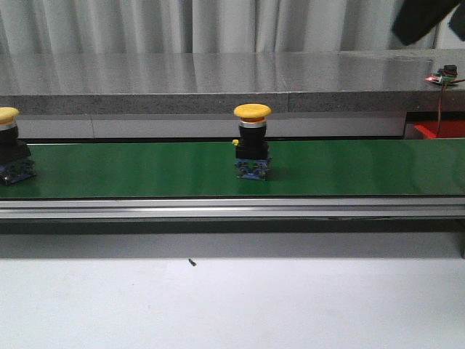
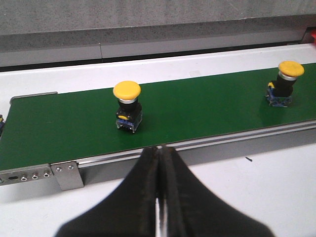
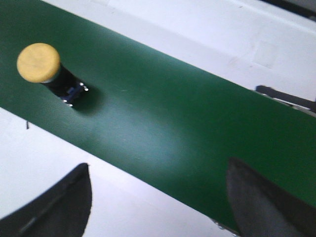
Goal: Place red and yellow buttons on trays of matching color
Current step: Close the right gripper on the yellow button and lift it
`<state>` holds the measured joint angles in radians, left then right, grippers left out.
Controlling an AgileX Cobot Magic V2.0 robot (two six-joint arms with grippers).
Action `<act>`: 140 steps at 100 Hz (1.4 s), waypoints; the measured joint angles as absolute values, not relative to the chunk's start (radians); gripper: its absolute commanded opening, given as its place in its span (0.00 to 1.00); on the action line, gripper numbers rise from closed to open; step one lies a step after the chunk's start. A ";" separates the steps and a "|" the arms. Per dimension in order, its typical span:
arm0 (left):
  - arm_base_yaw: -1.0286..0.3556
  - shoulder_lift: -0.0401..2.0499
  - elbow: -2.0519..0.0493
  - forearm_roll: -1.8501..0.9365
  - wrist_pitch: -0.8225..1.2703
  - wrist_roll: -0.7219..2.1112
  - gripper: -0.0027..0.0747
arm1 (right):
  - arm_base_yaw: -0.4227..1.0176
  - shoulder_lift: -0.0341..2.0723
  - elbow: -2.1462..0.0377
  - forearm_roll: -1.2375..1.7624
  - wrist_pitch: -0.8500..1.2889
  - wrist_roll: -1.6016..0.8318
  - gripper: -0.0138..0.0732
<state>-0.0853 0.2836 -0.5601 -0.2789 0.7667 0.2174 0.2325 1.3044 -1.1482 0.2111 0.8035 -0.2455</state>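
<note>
Two yellow-capped buttons on black bodies stand upright on the green belt [image 1: 145, 171]. One is at mid belt [image 1: 252, 142], the other at the far left edge [image 1: 10, 147]. In the left wrist view the left button [image 2: 127, 106] is just beyond my left gripper [image 2: 160, 149], which is shut and empty above the white table in front of the belt rail. The mid-belt button [image 2: 285, 84] stands further off. My right gripper [image 3: 158, 197] is open and empty, hovering high over the belt's near edge, with the mid-belt button [image 3: 48, 69] off to one side. No red button shows, but part of a red tray does.
A metal rail [image 1: 232, 209] runs along the belt's front, with the white table [image 1: 290, 305] before it. A grey ledge [image 1: 218, 76] lies behind. A red object [image 1: 441, 129] and a small circuit board with wires [image 1: 442, 75] sit at the far right. The right arm [image 1: 425, 18] shows at the top right.
</note>
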 measured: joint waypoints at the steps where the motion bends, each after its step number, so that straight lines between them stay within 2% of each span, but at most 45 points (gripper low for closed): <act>1: -0.085 0.284 -0.560 -0.279 0.767 0.217 0.01 | 0.234 1.311 -1.154 0.211 0.813 -0.246 0.84; 36: -0.085 0.284 -0.560 -0.279 0.767 0.217 0.01 | 0.325 1.588 -1.425 0.229 1.020 -0.246 0.84; 62: -0.085 0.284 -0.560 -0.279 0.767 0.217 0.01 | 0.410 1.717 -1.521 0.233 1.036 -0.184 0.84; 90: -0.085 0.284 -0.560 -0.279 0.767 0.217 0.01 | 0.416 1.825 -1.551 0.244 0.991 -0.100 0.84; 97: -0.085 0.284 -0.560 -0.279 0.767 0.217 0.01 | 0.416 1.844 -1.552 0.244 0.974 -0.096 0.79; 101: -0.085 0.284 -0.560 -0.279 0.767 0.217 0.01 | 0.416 1.851 -1.552 0.244 0.972 -0.094 0.72; 113: -0.085 0.284 -0.560 -0.279 0.767 0.217 0.01 | 0.416 1.873 -1.552 0.233 0.965 -0.092 0.45; 123: -0.085 0.284 -0.560 -0.279 0.767 0.217 0.01 | 0.416 1.874 -1.554 0.227 0.965 -0.087 0.29; 130: -0.085 0.284 -0.560 -0.279 0.767 0.217 0.01 | 0.416 1.874 -1.554 0.225 0.965 -0.083 0.24; 140: -0.085 0.284 -0.560 -0.279 0.767 0.217 0.01 | 0.416 1.872 -1.554 0.221 0.967 -0.083 0.24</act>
<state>-0.0853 0.2836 -0.5601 -0.2789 0.7667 0.2174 0.4163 1.8724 -1.5536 0.2207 0.9674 -0.0829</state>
